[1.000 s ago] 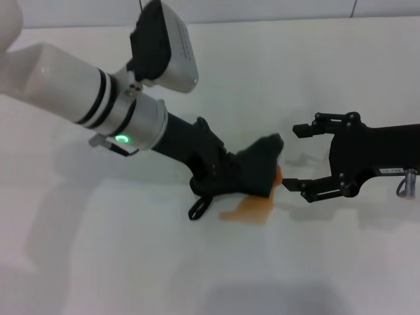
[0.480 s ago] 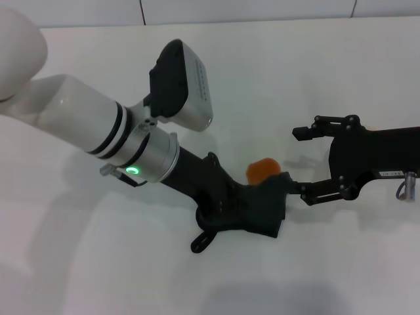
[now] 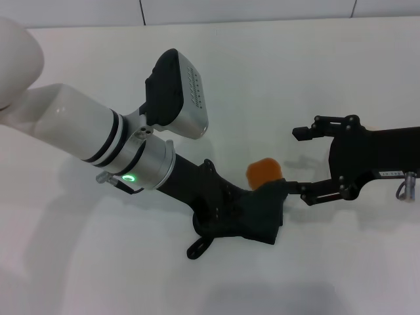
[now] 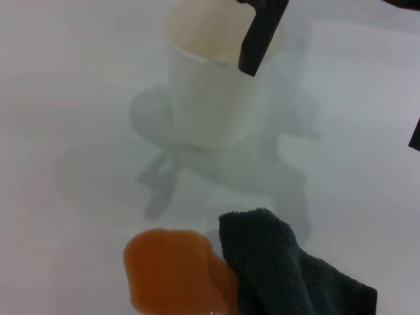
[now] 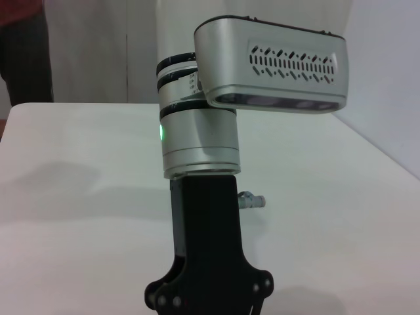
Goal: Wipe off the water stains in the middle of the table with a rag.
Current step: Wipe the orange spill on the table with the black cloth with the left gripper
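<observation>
Wiping only partly done: left gripper [image 3: 259, 220] clenched on dark rag [image 3: 266, 213] pressed to table [image 3: 275, 79], orange water stains [image 3: 264, 172] remaining just beyond its tip; right gripper [image 3: 303, 161] released, idle nearby.

My left arm reaches down from the upper left across the middle of the view, white forearm, silver wrist ring with a green light, then black wrist. My left hand [image 3: 252, 220] sits low, its fingers clamped on a dark cloth. My right arm comes in level from the right edge. My right hand [image 3: 296, 159] points toward my left, its two black fingers [image 3: 314, 126] spread wide apart, gripping nothing.
</observation>
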### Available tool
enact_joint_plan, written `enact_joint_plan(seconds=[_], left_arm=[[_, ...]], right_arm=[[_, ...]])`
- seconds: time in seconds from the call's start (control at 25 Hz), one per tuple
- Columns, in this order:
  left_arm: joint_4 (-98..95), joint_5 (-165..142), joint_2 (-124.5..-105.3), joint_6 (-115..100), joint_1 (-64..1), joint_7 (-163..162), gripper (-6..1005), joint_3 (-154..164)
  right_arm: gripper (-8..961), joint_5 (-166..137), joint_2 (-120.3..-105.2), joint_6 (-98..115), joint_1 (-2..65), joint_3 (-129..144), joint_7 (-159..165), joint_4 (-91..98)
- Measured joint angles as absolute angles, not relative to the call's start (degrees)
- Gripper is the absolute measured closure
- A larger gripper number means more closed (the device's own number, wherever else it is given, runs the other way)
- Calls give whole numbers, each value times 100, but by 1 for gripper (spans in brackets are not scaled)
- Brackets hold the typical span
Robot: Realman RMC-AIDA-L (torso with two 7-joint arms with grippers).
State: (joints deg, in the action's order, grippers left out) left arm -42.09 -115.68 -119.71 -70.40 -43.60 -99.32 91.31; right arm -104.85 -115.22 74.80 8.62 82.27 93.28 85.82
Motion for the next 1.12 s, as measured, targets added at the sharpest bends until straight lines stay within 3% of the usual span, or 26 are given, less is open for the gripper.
enact_joint_plan(seconds=[1.12], left_arm=[[-3911,-11866,-11949,-5584,-4884,-9644,921,9133]], right_arm=[[81,-10406,-11522,7479,827,8236,9325,8506]])
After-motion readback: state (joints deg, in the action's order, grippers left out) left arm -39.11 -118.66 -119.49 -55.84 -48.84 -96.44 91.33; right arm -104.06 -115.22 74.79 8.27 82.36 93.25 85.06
